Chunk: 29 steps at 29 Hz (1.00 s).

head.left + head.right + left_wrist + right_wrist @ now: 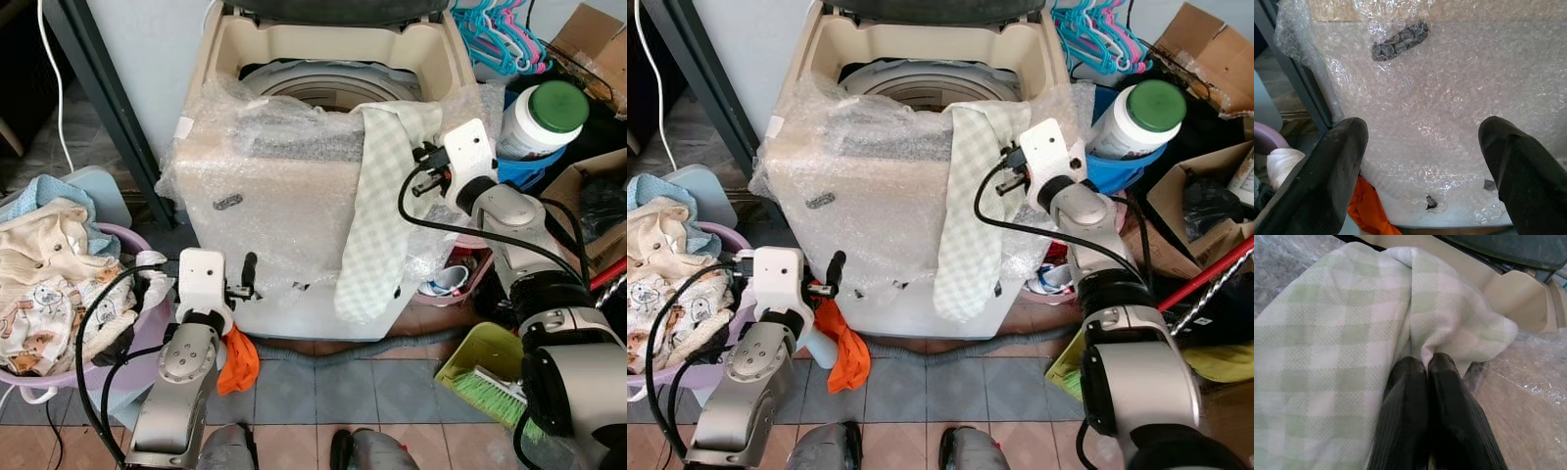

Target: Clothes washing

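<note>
Checked cloth (1352, 333) pinched by right fingers (1420, 367) (arm raised forward).

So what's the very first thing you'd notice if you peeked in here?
A big washer wrapped in bubble wrap stands in the middle with its lid up. A green checked cloth hangs over its front edge, and the right end effector is shut on a fold of it at the top. To the left, a basin is piled with clothes, and the left end effector is open, facing the washer's front.
</note>
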### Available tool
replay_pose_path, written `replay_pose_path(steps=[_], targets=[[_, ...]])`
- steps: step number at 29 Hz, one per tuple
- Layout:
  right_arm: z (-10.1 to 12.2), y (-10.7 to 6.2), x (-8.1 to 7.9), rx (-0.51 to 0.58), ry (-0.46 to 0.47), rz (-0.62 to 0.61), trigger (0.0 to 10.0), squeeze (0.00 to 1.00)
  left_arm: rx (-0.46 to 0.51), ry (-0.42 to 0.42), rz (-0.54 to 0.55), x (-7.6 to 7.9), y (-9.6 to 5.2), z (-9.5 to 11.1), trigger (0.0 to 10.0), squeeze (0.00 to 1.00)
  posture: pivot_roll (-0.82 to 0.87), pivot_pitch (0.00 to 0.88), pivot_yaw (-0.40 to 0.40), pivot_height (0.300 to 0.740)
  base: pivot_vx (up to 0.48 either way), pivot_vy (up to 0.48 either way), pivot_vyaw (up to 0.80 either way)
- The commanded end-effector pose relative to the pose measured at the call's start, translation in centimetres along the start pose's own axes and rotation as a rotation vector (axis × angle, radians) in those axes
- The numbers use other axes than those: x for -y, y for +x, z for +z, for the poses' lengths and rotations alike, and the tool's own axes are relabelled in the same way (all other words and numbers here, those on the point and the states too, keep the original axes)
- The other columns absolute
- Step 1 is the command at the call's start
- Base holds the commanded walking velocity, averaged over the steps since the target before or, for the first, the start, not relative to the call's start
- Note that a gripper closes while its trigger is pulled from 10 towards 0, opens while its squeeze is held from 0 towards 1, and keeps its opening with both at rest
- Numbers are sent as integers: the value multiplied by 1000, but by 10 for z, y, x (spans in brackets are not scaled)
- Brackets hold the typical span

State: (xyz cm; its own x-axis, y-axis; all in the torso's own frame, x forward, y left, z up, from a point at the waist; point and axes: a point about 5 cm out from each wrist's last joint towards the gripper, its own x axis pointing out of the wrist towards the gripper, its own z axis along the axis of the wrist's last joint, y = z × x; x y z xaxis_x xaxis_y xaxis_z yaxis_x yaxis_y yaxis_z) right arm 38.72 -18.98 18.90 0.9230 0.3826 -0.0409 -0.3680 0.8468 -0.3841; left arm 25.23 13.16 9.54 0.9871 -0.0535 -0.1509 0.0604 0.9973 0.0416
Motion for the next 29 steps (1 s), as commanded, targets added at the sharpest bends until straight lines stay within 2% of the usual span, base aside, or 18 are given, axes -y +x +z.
replay_pose_path(steps=[1,3,17,19,24,26,27,29], targets=[[20,3,6,67,-69,32,0,0,-8,2,-1,1,1,-2,10000,0,3,113,-38,740,0,0,800],[31,6,5,99,-119,52,0,0,-12,-2,1,1,3,-3,10000,0,2,110,-38,740,0,0,800],[36,8,7,131,-134,32,0,0,-14,2,-2,2,6,-3,10000,0,-1,102,-30,740,0,0,800],[54,13,14,181,-154,0,0,0,-3,1,-12,3,8,-2,10000,0,-2,98,-28,740,0,0,0],[67,16,21,201,-171,-21,0,0,1,-1,-14,3,9,-1,10000,0,0,96,-28,740,0,0,0],[86,19,30,231,-195,-55,0,0,3,-1,-14,3,10,-1,10000,0,-1,94,-28,740,0,0,0],[86,19,30,231,-195,-55,0,0,3,-1,-14,3,10,-1,10000,0,-1,94,-28,740,0,0,0],[107,21,38,277,-216,-92,0,0,5,-2,-14,3,10,-1,10000,0,1,93,-29,740,0,0,0]])
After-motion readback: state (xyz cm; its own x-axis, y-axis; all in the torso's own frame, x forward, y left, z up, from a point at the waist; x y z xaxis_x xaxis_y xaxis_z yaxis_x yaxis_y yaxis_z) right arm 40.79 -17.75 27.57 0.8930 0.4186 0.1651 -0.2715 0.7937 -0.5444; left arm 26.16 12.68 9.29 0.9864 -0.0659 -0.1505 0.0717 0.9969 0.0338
